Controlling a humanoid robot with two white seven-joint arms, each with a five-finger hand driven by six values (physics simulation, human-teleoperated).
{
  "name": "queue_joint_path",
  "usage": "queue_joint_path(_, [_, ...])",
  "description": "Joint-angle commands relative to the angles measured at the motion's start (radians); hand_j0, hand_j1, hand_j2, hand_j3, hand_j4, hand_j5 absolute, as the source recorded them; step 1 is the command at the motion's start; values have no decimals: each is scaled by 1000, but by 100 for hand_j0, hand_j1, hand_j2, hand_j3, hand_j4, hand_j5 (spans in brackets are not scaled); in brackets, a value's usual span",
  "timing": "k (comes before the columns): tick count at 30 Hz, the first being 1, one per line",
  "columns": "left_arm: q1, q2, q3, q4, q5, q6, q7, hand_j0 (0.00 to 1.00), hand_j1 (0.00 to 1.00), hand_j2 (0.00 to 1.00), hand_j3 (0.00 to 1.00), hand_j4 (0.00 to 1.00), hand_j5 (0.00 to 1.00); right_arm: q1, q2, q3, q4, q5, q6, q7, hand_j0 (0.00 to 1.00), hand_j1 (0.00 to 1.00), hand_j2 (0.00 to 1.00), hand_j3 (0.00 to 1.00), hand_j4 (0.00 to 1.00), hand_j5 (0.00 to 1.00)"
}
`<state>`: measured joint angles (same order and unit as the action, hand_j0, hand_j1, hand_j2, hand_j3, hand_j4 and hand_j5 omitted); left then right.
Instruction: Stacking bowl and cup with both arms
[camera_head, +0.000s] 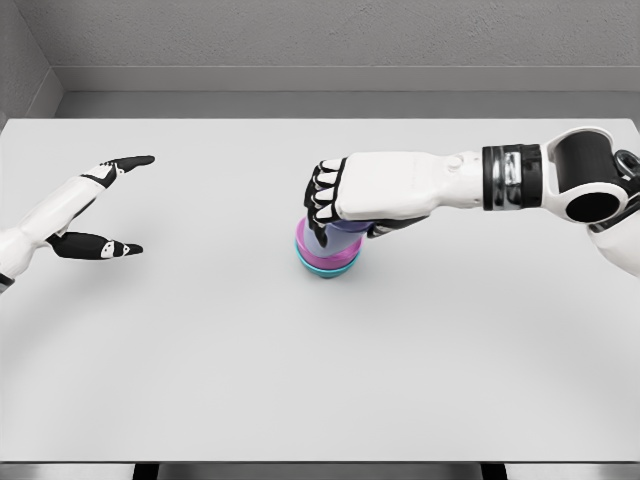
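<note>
Near the middle of the frame, on the white table (200, 380) — a small stack. At the bottom a teal bowl (325, 270), inside it a pink bowl (318, 256), and on top a pale purple cup (338, 238), sitting down in the pink one so it cannot roll away.

Coming in from the right edge, the right hand (340, 195), lying right over the cup. Black-tipped fingers (322, 200) curled down the cup's left side, thumb tucked under on the other side — clamped on the cup, it seems, to keep it straight while it settles into the bowls. Hard to tell if the cup is fully down yet; the hand hides its top.

At the left edge, the left hand (95, 210), well apart from the stack. Fingers and thumb spread wide, holding nothing — probably parked out of the way.

Stacking looks nearly finished. Likely next: letting go gently, then lifting away without tipping the cup.
</note>
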<state>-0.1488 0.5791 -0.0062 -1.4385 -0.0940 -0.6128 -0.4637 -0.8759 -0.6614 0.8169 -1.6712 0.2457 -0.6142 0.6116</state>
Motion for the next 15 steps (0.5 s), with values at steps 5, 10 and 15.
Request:
queue_joint_path(5, [0,1,0,0,8,2,0,100,100,100,100,100,100,0,-1,-1,7,-6,3,-1,49,49,49,49,49,49])
queue_joint_path(10, [0,1,0,0,8,2,0,100,100,100,100,100,100,3,0,1,10,-5,3,-1,49,49,49,49,49,49])
queue_joint_path(15, [-2,1,0,0,8,2,0,100,100,100,100,100,100,5,0,4,13,-5,3,-1,49,49,49,49,49,49])
